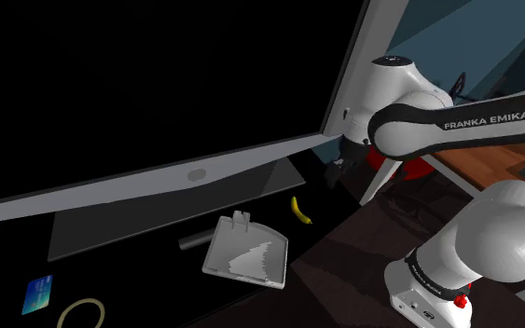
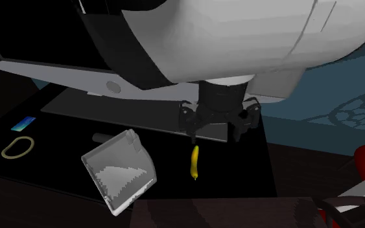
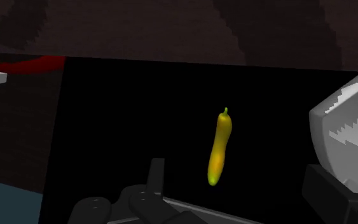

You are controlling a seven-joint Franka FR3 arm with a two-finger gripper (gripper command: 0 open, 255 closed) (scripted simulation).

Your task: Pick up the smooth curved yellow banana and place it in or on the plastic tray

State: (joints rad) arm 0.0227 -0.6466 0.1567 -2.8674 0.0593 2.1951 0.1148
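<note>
1. The hand (image 2: 216, 135) hangs over the dark counter (image 2: 249, 171) with its two fingers spread wide, pinching nothing. I judge it is held open so that it can drop around the fruit.
2. The banana (image 3: 219, 149) lies flat on the counter beneath the hand. In the wrist view it sits in the gap between the fingers, closer to one than the other and touched by neither. In the second exterior view, one fingertip (image 2: 192, 135) hangs just above the banana's far end.
3. In the wrist view the banana's length runs across the line joining the fingers, so a squeeze would catch its narrow width. That looks like a sound line-up for a grasp, though the hand seems to need a small shift to centre it.
4. The tray (image 1: 246, 250) is pale and shallow, with a small tab on its far edge. It lies near the banana on the shoulder view's left, apart from it, and holds nothing. The carry should be short.
5. A short dark cylinder (image 1: 195, 241) lies just beside the tray's far left edge. A blue card (image 1: 37, 294) and a ring (image 1: 83, 315) rest well apart, further left.
6. A large grey-framed screen (image 1: 195, 174) stands on the far side, so the hand has to work in front of it.
7. The banana is not yet lifted; descent and closing come next.
</note>
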